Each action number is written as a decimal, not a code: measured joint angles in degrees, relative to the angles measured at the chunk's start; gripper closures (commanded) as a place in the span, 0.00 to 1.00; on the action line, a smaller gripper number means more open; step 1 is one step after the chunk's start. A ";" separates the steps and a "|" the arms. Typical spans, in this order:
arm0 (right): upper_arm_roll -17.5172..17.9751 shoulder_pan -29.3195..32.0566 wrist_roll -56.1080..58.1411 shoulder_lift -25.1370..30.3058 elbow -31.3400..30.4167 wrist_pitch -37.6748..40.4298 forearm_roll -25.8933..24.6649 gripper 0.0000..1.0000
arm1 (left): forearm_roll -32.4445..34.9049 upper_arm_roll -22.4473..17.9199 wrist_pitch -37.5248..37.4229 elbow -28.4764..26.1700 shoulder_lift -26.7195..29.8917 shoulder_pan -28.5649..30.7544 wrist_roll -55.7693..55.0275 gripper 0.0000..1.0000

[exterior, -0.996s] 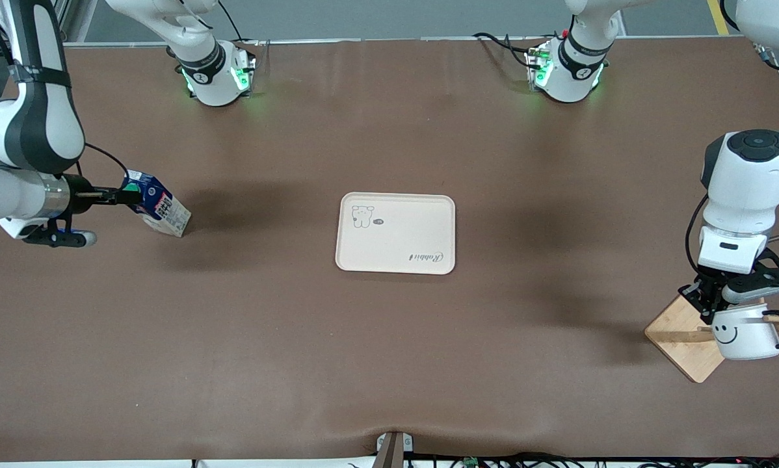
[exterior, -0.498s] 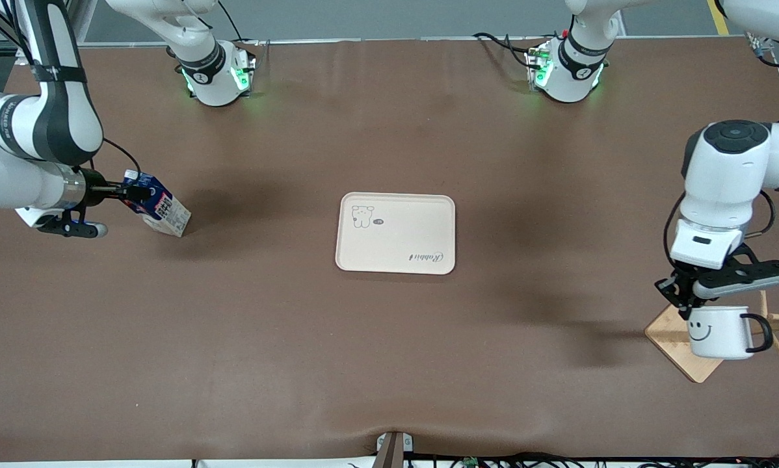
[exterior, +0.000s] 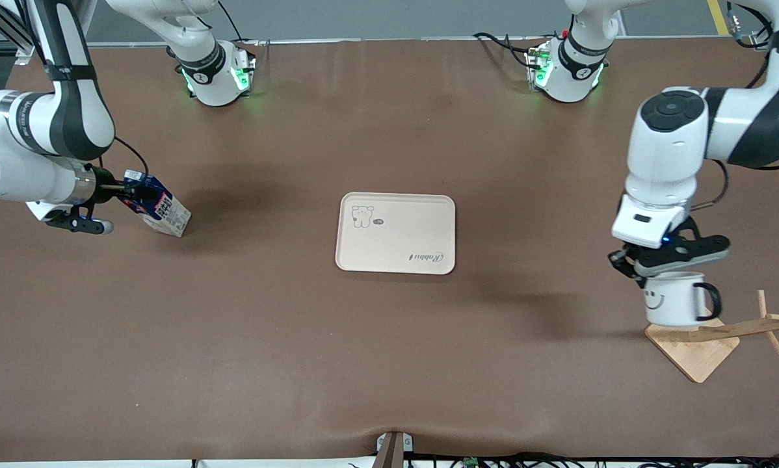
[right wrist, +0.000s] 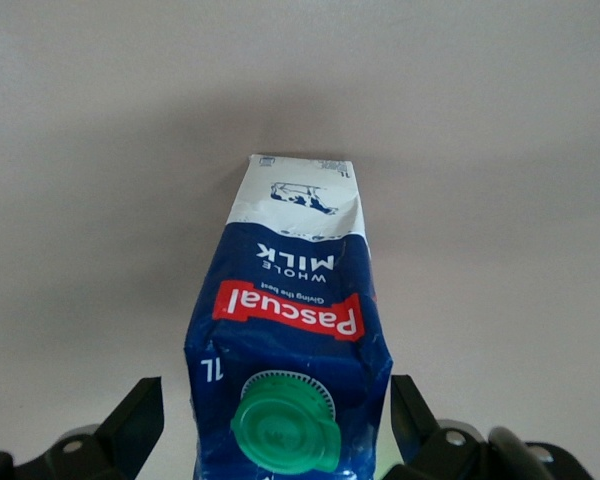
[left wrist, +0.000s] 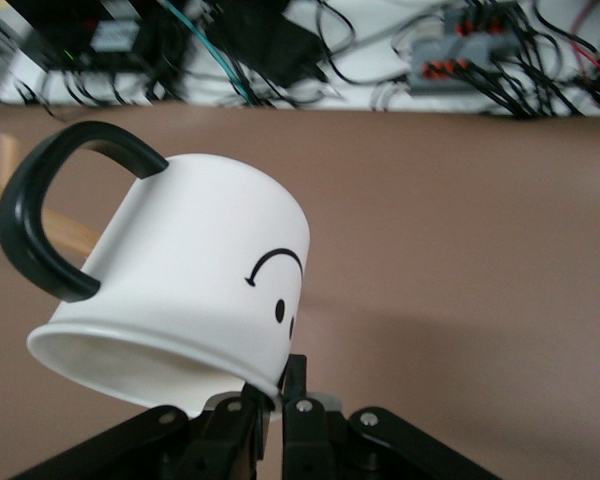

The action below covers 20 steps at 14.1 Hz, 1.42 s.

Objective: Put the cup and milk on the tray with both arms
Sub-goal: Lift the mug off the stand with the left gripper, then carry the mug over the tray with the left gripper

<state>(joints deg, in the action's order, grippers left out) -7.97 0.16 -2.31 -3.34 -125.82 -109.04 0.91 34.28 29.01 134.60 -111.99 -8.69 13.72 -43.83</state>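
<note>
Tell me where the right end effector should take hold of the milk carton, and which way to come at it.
Grip the milk across its dark blue upper body, just under the green cap. It stands upright on the table, top up, so come in along its length from above, as the right end effector does, one finger on each flat side.

Wooden rack (exterior: 695, 351) on brown table (exterior: 266, 338).
</note>
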 measured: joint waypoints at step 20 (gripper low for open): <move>-0.16 0.37 -0.25 0.75 2.66 8.94 -0.04 1.00 | -27.92 9.64 -17.76 19.91 -28.87 -19.77 -21.40 1.00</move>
<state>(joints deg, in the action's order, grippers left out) -8.13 0.54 -2.56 -2.59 -123.16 -100.10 0.87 6.36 38.65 116.84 -92.08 -37.56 -6.05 -65.24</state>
